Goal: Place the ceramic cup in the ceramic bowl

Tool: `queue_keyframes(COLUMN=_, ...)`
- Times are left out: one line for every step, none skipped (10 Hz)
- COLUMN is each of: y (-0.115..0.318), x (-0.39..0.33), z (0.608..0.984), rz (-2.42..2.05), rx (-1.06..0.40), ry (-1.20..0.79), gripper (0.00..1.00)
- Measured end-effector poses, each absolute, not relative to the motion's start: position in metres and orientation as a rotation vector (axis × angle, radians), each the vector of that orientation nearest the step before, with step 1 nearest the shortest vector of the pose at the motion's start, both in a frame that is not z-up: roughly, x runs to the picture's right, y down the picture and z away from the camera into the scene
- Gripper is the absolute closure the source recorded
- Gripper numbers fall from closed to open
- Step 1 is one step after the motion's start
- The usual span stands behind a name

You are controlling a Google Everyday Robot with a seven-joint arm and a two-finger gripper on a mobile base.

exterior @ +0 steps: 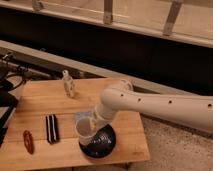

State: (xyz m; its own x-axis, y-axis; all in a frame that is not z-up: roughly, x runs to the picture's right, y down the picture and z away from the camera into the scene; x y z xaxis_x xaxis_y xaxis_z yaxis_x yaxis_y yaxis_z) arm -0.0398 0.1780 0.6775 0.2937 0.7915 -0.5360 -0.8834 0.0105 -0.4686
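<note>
The ceramic cup (84,128) is off-white and tilted, its open rim facing the camera. It hangs at the left rim of the ceramic bowl (101,143), a shallow glossy dark bowl near the front edge of the wooden table (40,102). My gripper (93,122) reaches in from the right on a white arm (150,104). It is shut on the cup's right side, just above the bowl's back left part. The arm's end hides part of the bowl's rim.
A small pale figure-like object (68,85) stands at the back of the table. A black striped flat object (51,128) and a red oblong object (28,141) lie at the front left. Dark equipment (7,95) sits off the left edge. Gravelly floor (175,150) lies to the right.
</note>
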Motion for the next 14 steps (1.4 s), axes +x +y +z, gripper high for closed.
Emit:
queue_keyframes(y=0.175, x=-0.033, z=0.679, rz=1.369, rx=-0.824, ry=0.167, gripper=1.0)
queue_keyframes(y=0.174, x=-0.029, z=0.681, rz=1.407, rx=-0.81, ry=0.196, gripper=1.0)
queue_keyframes(y=0.175, x=-0.016, z=0.684, rz=1.507, rx=-0.787, ry=0.269, gripper=1.0)
queue_keyframes(y=0.176, x=-0.008, z=0.686, rz=1.573, rx=-0.775, ry=0.309, gripper=1.0)
queue_keyframes(y=0.176, x=-0.005, z=0.685, rz=1.612, rx=-0.776, ry=0.329, gripper=1.0)
queue_keyframes(y=0.177, x=-0.005, z=0.685, rz=1.62, rx=-0.781, ry=0.329, gripper=1.0)
queue_keyframes(y=0.177, x=-0.011, z=0.687, rz=1.581, rx=-0.786, ry=0.307, gripper=1.0)
queue_keyframes(y=0.176, x=-0.015, z=0.688, rz=1.543, rx=-0.788, ry=0.293, gripper=1.0)
queue_keyframes(y=0.175, x=-0.016, z=0.689, rz=1.526, rx=-0.789, ry=0.287, gripper=1.0)
queue_keyframes(y=0.178, x=-0.011, z=0.689, rz=1.554, rx=-0.787, ry=0.309, gripper=1.0)
queue_keyframes(y=0.178, x=-0.011, z=0.688, rz=1.579, rx=-0.787, ry=0.318, gripper=1.0)
queue_keyframes(y=0.177, x=-0.013, z=0.689, rz=1.588, rx=-0.788, ry=0.322, gripper=1.0)
queue_keyframes(y=0.176, x=-0.015, z=0.69, rz=1.565, rx=-0.79, ry=0.312, gripper=1.0)
queue_keyframes(y=0.177, x=-0.015, z=0.69, rz=1.546, rx=-0.792, ry=0.308, gripper=1.0)
